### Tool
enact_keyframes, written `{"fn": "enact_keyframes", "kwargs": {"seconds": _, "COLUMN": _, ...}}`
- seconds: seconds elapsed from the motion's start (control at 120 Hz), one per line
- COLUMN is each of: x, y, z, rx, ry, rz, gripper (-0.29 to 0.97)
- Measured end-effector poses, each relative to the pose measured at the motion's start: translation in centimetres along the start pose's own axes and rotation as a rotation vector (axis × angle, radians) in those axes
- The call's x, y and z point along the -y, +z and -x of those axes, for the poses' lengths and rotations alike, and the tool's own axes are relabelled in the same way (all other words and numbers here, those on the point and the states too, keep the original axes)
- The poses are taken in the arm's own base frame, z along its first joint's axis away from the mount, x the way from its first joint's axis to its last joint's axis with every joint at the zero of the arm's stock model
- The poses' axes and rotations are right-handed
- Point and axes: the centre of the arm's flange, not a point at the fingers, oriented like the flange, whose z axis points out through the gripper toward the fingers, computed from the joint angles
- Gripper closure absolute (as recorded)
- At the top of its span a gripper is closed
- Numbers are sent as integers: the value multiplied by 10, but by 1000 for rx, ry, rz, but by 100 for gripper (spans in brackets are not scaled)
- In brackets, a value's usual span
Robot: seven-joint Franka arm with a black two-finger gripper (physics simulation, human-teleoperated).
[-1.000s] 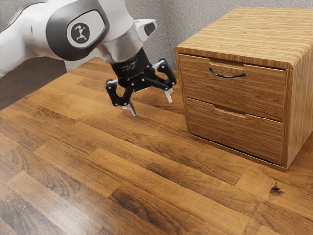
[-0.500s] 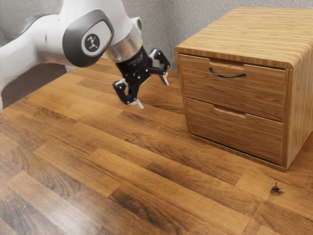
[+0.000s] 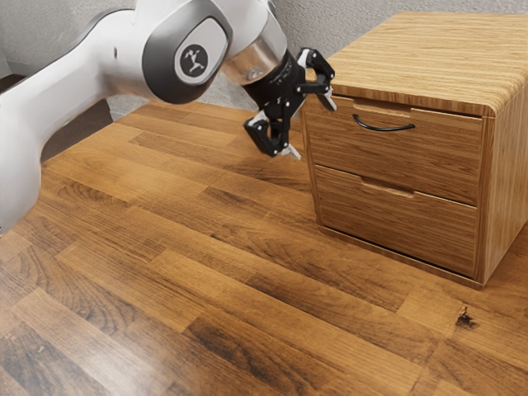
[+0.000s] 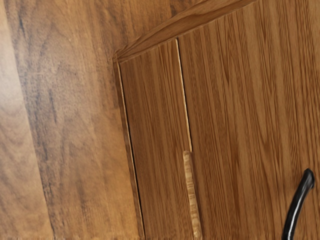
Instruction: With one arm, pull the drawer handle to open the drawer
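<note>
Cropped edges, one unreadable speck

In the wrist view the black drawer handle [image 4: 298,205] runs out of frame, one curved end showing on the cabinet [image 4: 225,125] front. In the exterior view the cabinet's far side is cropped, as is the arm [image 3: 82,91] short of its base. There the gripper [image 3: 310,128] covers part of the cabinet's front corner, and a dark speck [image 3: 466,318] on the desk [image 3: 165,272] near the cabinet is too small to identify.

A light wooden cabinet [image 3: 429,58] stands on a dark plank surface [image 3: 206,289], backed by a grey, rough-textured wall [image 3: 330,16]. A pale sheen lies on the planks far from the cabinet, and a small dark mark [image 3: 466,318] sits near its front corner.
</note>
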Motion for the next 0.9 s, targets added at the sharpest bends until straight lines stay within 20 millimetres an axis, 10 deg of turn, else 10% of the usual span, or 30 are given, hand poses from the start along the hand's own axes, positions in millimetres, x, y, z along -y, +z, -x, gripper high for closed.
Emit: {"fn": "enact_keyframes", "kwargs": {"seconds": 0.9, "x": -26, "y": 46, "z": 16, "rx": 39, "ry": -92, "rz": -1, "gripper": 0}}
